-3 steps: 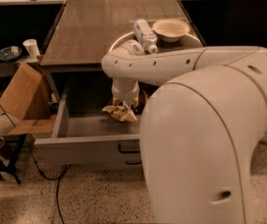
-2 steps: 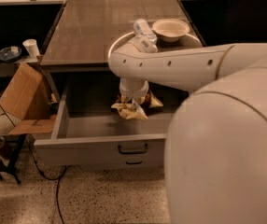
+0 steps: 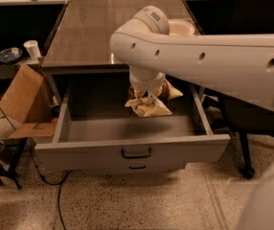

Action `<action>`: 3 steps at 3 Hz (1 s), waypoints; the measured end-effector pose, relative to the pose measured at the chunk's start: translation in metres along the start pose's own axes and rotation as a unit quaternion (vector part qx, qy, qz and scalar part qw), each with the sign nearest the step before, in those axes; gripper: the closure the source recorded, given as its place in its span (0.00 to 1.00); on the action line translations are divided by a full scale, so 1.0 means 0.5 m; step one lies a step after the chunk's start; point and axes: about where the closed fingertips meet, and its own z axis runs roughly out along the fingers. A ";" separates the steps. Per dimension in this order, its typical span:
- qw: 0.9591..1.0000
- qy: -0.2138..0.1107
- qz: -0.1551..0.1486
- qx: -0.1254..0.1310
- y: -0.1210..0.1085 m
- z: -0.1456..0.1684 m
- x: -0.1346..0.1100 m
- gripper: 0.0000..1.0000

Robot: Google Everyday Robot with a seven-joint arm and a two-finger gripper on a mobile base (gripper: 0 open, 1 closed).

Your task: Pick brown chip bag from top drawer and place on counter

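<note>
Clenched on the top fold of the brown chip bag [image 3: 151, 108]: the jaws of the gripper [image 3: 147, 94], pointing down at a tilt. Holds the bag hanging inside the open top drawer [image 3: 127, 150], toward its far right part and seemingly clear of the grey floor, with a soft shadow below and to the left. Crumpled tan foil with dark brown patches and a pale silvery strip near the pinch. Lettering on the bag not legible.

Above the gripper, a short tilted wrist rising to a rounded white joint marked with a small patch of dark ribbed slots. From there, stretching right and nearer as a thick white arm [image 3: 209, 56] dotted with small dark holes, and filling the near right corner.

Pulled well out from under the counter [image 3: 103, 32], with a dark bar handle [image 3: 136, 154] on the near front. On the far right of the glossy counter, a pale bowl [image 3: 181, 28], partly hidden by the joint. To the left, an open cardboard box [image 3: 24, 95] leaning by the cabinet and a white paper cup [image 3: 32, 49] on a low shelf. To the right, a black office chair [image 3: 256, 104].
</note>
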 end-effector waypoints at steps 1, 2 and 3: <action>0.998 0.009 -0.054 0.044 -0.037 -0.098 0.013 1.00; 0.989 0.018 -0.116 0.091 -0.058 -0.191 0.028 1.00; 0.979 -0.001 -0.167 0.121 -0.071 -0.288 0.030 1.00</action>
